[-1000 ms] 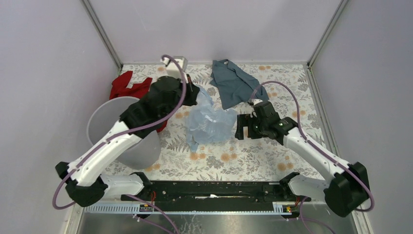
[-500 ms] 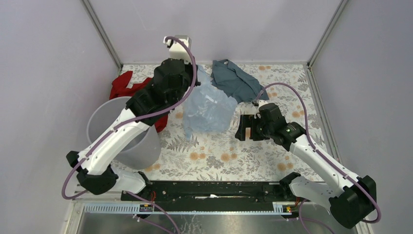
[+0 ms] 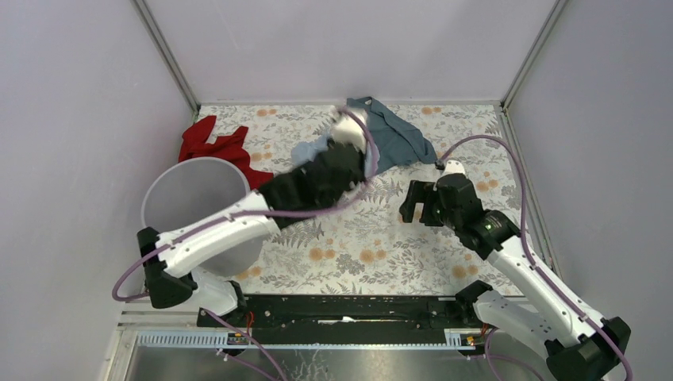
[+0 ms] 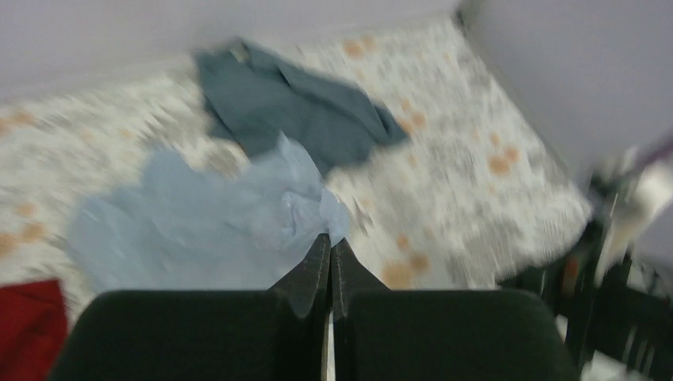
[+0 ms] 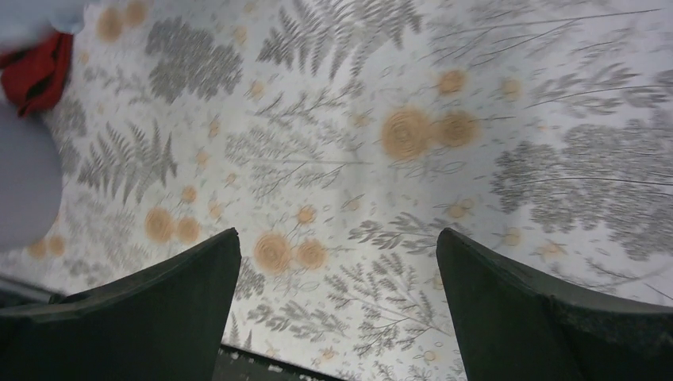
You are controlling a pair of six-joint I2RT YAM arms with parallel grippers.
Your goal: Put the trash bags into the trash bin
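**Containers**
- The trash bin stands upright at the left side of the desk, mouth facing up. From the top view I see only its own pale inner wall inside it.
- The left arm passes over the bin's near-right rim and hides that part of the mouth.

**Task item**
- The trash bag is outside the bin. It is a crumpled pale blue mass toward the far middle of the desk, well apart from the bin's mouth.
- In the top view the left arm covers most of it; only a small blue patch shows at the arm's far side.

**End effectors**
- Left end effector — closed, with a fold of the trash bag pinched at the fingertips. The wrist view is blurred, so I cannot tell how much plastic is caught.
- Right end effector — spread wide and gripping nothing. It points down over bare floral surface right of centre, well apart from the bag.

**Surroundings and obstructions**
- The teal-grey cloth lies at the far edge, just beyond the bag. In the left wrist view the bag overlaps the cloth's near edge.
- The red cloth lies far left, just beside the bin's far rim. I cannot tell whether they touch.
- Between the bag and the bin's mouth are the left arm itself and a corner of the red cloth.
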